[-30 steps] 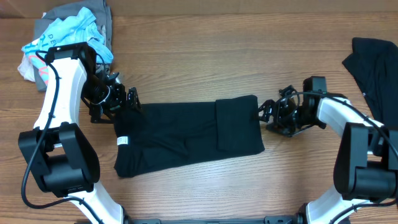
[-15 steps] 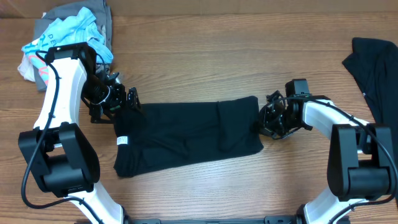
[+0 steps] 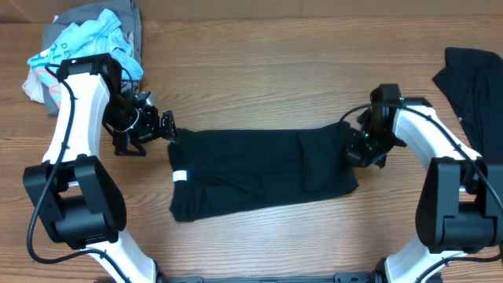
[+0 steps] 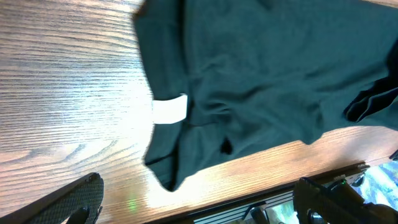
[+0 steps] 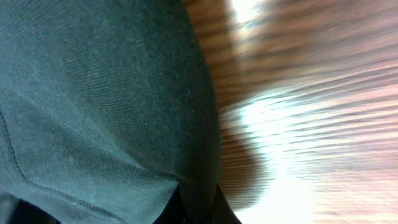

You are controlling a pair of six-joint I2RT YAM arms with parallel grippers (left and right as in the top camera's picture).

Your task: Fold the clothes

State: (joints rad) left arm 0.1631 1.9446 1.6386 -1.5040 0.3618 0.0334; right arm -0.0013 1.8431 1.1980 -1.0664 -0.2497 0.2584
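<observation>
On the wood tabletop (image 3: 259, 71) I count one clothes pile (image 3: 86, 39) in the far-left corner, my left gripper (image 3: 167, 126) spread wide, one black T-shirt (image 3: 251, 165) mid-table, my right gripper (image 3: 353, 148) clamped on its right end, one dark garment (image 3: 479, 86) at the right edge.

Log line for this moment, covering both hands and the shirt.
black T-shirt: flat on table, right end folded over | left hand: open, holding nothing, near its far left corner | right hand: shut on its right edge
</observation>
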